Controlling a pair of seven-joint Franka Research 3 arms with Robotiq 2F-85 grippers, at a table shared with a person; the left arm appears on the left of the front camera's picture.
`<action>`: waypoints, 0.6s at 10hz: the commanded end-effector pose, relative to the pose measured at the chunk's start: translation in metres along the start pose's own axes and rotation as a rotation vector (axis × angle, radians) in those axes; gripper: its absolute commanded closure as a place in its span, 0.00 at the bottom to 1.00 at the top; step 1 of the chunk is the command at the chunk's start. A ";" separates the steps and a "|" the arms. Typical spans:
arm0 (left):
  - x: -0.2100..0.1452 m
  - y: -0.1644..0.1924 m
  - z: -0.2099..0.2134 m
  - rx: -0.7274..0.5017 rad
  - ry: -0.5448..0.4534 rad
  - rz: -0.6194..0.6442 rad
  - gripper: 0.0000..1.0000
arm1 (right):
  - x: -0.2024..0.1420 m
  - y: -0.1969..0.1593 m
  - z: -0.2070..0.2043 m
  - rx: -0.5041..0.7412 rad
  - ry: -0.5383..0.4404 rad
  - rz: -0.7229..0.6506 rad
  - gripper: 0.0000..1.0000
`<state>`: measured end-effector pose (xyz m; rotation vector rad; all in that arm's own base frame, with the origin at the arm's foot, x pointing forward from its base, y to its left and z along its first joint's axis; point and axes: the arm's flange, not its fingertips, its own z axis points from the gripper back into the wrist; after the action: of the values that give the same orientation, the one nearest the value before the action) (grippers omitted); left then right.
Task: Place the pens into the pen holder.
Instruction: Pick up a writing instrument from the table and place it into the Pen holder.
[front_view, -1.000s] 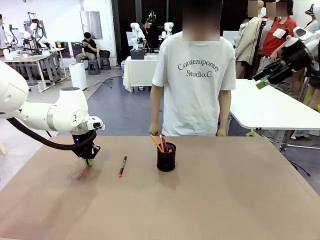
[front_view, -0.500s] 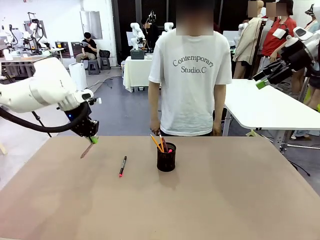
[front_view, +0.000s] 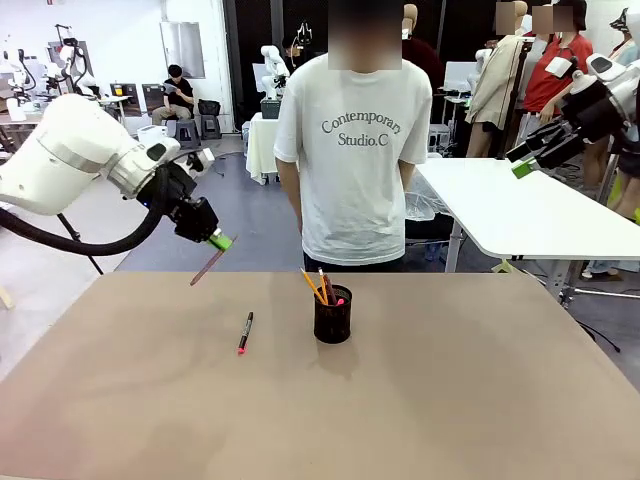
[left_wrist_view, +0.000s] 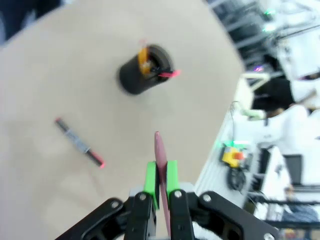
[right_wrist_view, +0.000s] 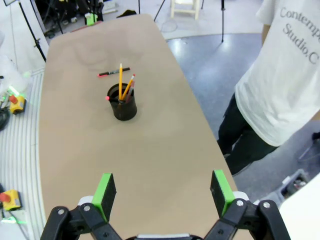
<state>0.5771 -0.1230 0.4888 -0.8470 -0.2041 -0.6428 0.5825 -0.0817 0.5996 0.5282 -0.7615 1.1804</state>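
My left gripper hangs above the table's far left, shut on a reddish-brown pen that slants down from the green pads; in the left wrist view that pen sticks out between the shut fingers. The black mesh pen holder stands mid-table with several pens in it; the wrist views show it too. A black pen with a pink-red tip lies on the table left of the holder. My right gripper is open and empty, raised high at the right.
A person in a white T-shirt stands at the table's far edge, just behind the holder. A white table stands to the right beyond the brown table.
My left gripper has lifted the reddish-brown pen off the table and carried it up and to the right. The person has shifted left. The right arm has stayed still.
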 end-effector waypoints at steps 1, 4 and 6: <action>-0.010 0.016 0.007 -0.254 -0.035 -0.143 1.00 | 0.001 0.001 0.001 0.000 -0.001 0.008 0.00; -0.029 0.023 0.008 -0.366 -0.333 -0.400 1.00 | 0.001 0.001 0.001 0.000 -0.001 0.008 0.00; -0.034 0.027 0.008 -0.402 -0.376 -0.417 1.00 | 0.001 0.001 0.001 0.000 -0.001 0.008 0.00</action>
<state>0.5736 -0.0894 0.4674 -1.2763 -0.6228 -0.9115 0.5825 -0.0817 0.5996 0.5282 -0.7615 1.1804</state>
